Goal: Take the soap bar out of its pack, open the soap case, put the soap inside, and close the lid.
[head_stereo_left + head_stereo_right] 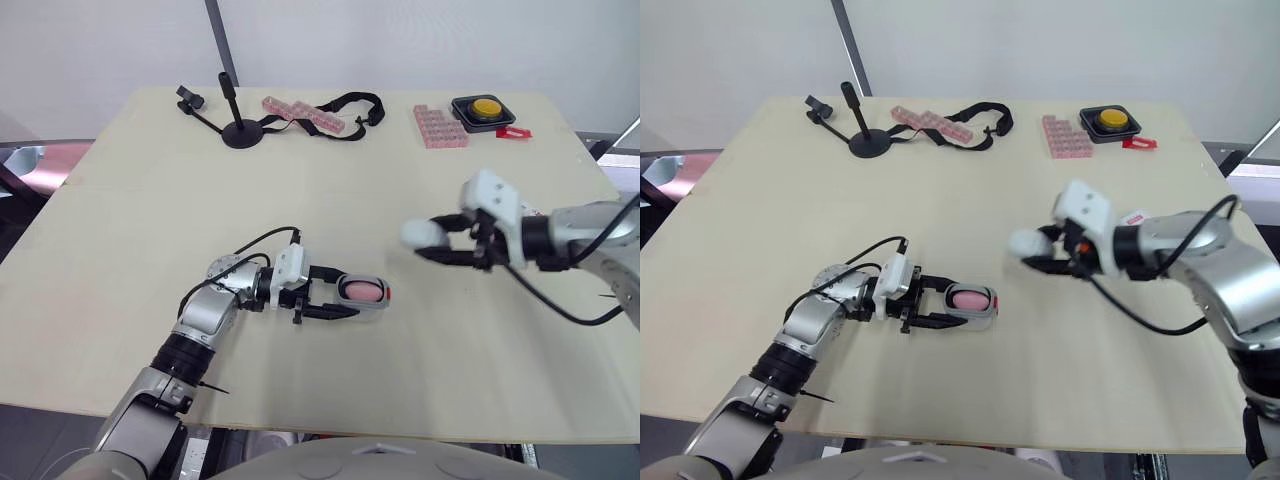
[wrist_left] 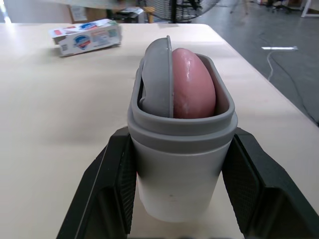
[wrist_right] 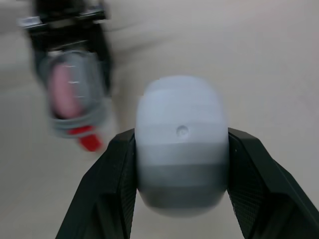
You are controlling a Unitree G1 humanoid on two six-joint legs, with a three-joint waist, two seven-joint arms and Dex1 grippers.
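Note:
My left gripper (image 1: 338, 292) is shut on the grey soap case (image 2: 179, 169), which is held just above the table (image 1: 120, 230) near the front middle. The pink soap bar (image 2: 193, 82) sits inside it beside a grey insert (image 2: 157, 74). A red tab (image 1: 387, 293) sticks out at the case's far end. To the right and raised above the table, my right gripper (image 1: 432, 246) is shut on the pale rounded lid (image 3: 182, 114), a short way from the case (image 3: 70, 94). The soap pack (image 2: 87, 36) lies flat on the table further off.
Along the back edge stand a black stand (image 1: 238, 125), a black strap (image 1: 350, 105), two pink pill organisers (image 1: 300, 112) (image 1: 440, 126), a yellow button box (image 1: 485, 108) and a small red piece (image 1: 512, 132).

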